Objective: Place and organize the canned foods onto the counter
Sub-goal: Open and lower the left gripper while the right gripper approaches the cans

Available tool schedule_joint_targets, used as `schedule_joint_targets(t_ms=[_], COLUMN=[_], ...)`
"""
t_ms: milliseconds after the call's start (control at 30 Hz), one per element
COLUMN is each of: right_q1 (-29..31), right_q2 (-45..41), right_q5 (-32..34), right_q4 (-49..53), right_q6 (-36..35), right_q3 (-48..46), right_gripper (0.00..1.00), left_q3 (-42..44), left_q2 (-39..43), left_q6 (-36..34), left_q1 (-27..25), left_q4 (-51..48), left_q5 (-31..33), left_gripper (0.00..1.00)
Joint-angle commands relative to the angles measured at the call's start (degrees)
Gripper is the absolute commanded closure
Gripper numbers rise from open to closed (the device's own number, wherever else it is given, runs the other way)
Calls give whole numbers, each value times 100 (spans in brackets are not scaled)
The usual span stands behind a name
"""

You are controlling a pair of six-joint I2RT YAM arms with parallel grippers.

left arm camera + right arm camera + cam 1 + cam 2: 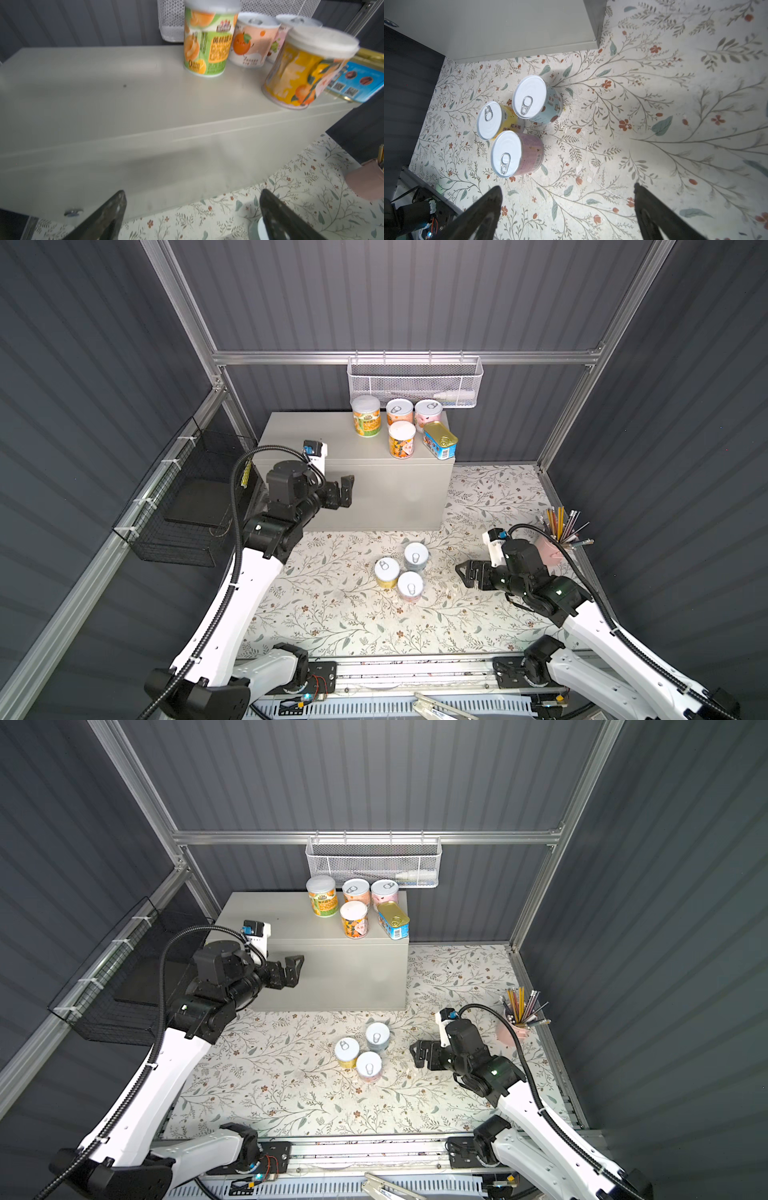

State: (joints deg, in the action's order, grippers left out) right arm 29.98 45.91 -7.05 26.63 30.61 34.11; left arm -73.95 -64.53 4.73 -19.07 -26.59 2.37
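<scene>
The counter (316, 439) is a beige-grey box at the back. Several canned foods stand at its right end: a green-orange can (366, 415), a yellow can with a white lid (402, 439) and a blue gold-topped tin (439, 440) among them. Three cans stand together on the table: pale blue (416, 556), yellow (387, 571) and pink (519, 153). My left gripper (347, 490) hangs open and empty before the counter's front face (145, 158). My right gripper (463, 574) is open and empty, right of the three cans, apart from them (567, 187).
A white mesh basket (415, 383) hangs on the back wall above the counter. A black wire basket (187, 506) hangs on the left wall beside my left arm. A pink pencil cup (550, 549) stands close behind my right wrist.
</scene>
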Motion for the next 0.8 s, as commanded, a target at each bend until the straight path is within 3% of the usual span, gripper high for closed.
schedule_joint_targets(t_ms=[0, 133, 300, 433, 500, 767], right_q1=[-8, 214, 1065, 1586, 1821, 2205], right_q2=[65, 371, 895, 1395, 1690, 2694], right_q5=[-399, -360, 411, 560, 603, 647], right_q4=[-588, -863, -484, -475, -466, -404], right_q6=[565, 920, 845, 799, 735, 398], right_q3=[-241, -161, 330, 539, 709, 1175], right_gripper=[1, 1, 1, 1, 1, 1], left_q3=[408, 1063, 1818, 2310, 2613, 2627], left_q2=[373, 759, 1077, 1349, 1522, 1149], left_q6=[258, 485, 784, 1271, 1368, 1491], left_q1=[26, 26, 26, 26, 26, 26], left_q4=[-327, -385, -256, -5, 343, 388], left_q5=[-4, -113, -130, 100, -87, -282], left_gripper=[0, 0, 0, 0, 0, 0])
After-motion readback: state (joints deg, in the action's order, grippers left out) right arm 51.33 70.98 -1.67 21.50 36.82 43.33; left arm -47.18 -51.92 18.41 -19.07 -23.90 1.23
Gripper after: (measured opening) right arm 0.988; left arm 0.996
